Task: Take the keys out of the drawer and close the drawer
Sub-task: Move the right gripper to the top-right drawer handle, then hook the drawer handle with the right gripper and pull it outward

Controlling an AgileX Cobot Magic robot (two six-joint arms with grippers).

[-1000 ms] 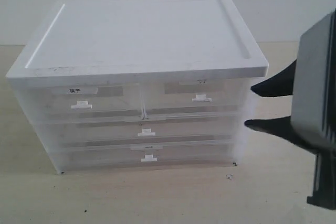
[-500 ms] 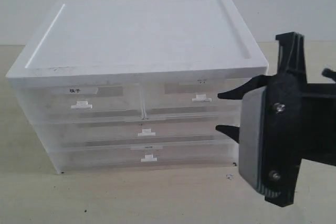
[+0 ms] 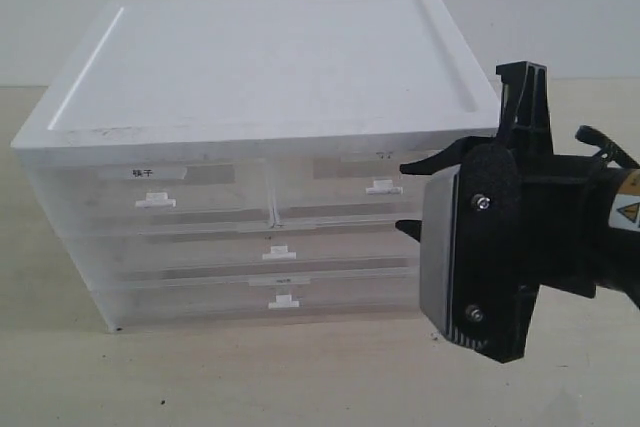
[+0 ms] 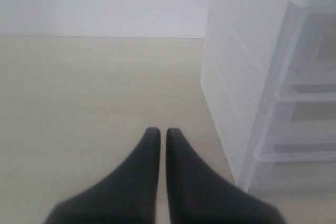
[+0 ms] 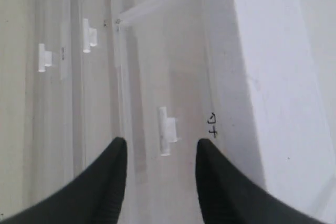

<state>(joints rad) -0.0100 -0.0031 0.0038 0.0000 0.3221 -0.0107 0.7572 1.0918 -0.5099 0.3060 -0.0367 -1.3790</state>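
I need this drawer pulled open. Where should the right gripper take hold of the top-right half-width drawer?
Probably the small white tab handle on the drawer front, approached head-on: it alone protrudes, and the open right gripper faces it.

drawer [image 3: 335, 197] front unobstructed, right gripper [image 3: 400, 197] just before it

- The drawer [image 3: 330, 197] is half-width, of translucent white plastic, and sits in the top row of the drawer cabinet [image 3: 270, 77], on the right in the exterior view.
- It is shut, its front flush with the labelled drawer [image 3: 150, 192] beside it.
- A small white tab handle [image 3: 383, 187] sits mid-front, under a grey-brown strip [image 3: 340, 167] bearing a faint mark.
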